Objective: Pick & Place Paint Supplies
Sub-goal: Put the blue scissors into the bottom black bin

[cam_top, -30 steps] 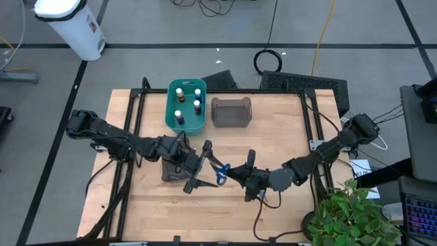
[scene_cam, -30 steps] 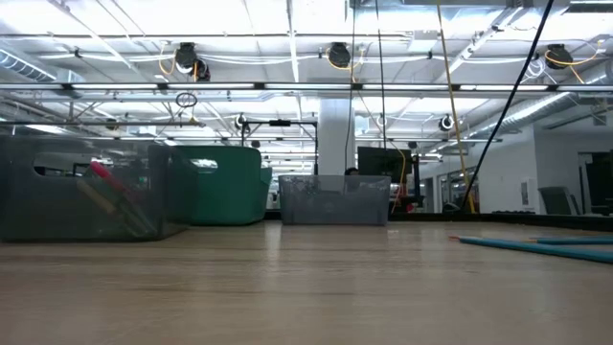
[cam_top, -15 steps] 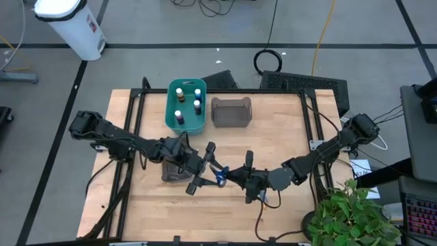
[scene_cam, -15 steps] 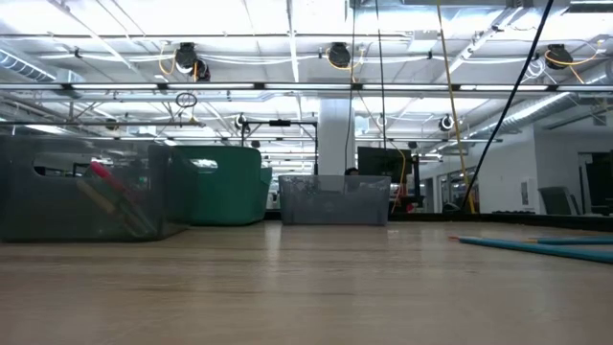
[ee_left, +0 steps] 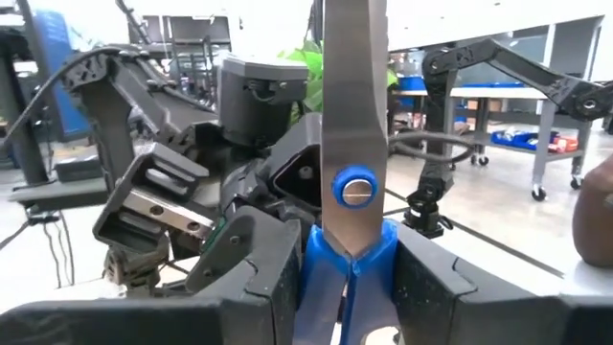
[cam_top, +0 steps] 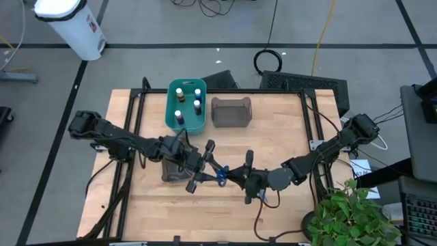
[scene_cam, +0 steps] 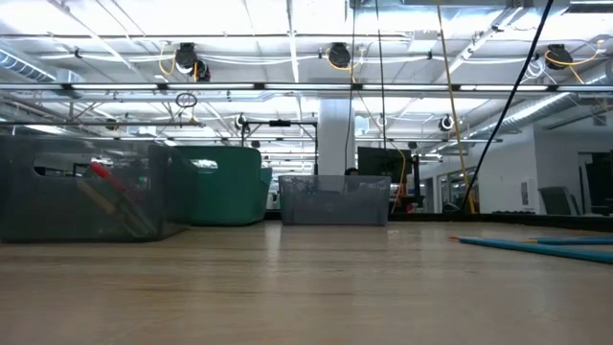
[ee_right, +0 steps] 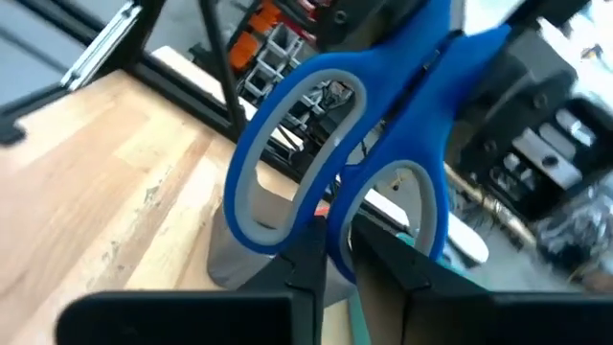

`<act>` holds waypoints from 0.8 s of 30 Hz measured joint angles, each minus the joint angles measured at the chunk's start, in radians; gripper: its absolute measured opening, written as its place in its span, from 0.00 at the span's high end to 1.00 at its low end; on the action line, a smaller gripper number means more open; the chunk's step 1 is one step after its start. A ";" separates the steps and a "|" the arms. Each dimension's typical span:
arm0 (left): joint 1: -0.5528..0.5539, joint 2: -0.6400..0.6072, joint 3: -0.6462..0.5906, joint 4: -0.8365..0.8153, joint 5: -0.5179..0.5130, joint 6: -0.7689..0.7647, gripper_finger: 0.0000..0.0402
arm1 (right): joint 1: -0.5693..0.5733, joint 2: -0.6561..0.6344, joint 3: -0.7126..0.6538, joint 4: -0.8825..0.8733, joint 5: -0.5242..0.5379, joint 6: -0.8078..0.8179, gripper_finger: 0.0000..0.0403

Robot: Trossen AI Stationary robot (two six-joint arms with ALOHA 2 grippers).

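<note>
Counter [cam_top: 287, 137] – teal bin [cam_top: 186, 106] with bottles [cam_top: 179, 117], grey bin [cam_top: 231, 112] beside. Mid-counter, left pincer [cam_top: 203, 164] and right pincer [cam_top: 238, 173] meet, both clamped on blue scissors [cam_top: 220, 173] – left near pivot, right on handle loop

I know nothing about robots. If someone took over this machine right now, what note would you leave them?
Left gripper: shut on the blue-handled scissors near the pivot, mid-table.
Right gripper: meets it there and looks shut on a handle loop, so a handover is under way.
Done: several white-capped paint bottles stand in the teal plastic bin. A red-handled item lies in the clear grey bin under the left arm.
Left: finish passing and binning the scissors. Thin blue brushes lie on the wooden table.
</note>
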 joint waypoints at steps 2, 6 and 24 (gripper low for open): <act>0.000 -0.021 0.000 -0.033 -0.014 -0.005 0.68 | 0.000 0.000 0.000 0.000 0.022 0.061 0.87; -0.002 -0.085 0.000 -0.154 -0.081 0.003 0.68 | -0.002 -0.006 0.002 -0.005 0.032 0.185 0.77; -0.008 -0.149 0.000 -0.624 -0.568 -0.010 0.69 | -0.099 -0.005 0.001 0.045 0.048 0.460 0.36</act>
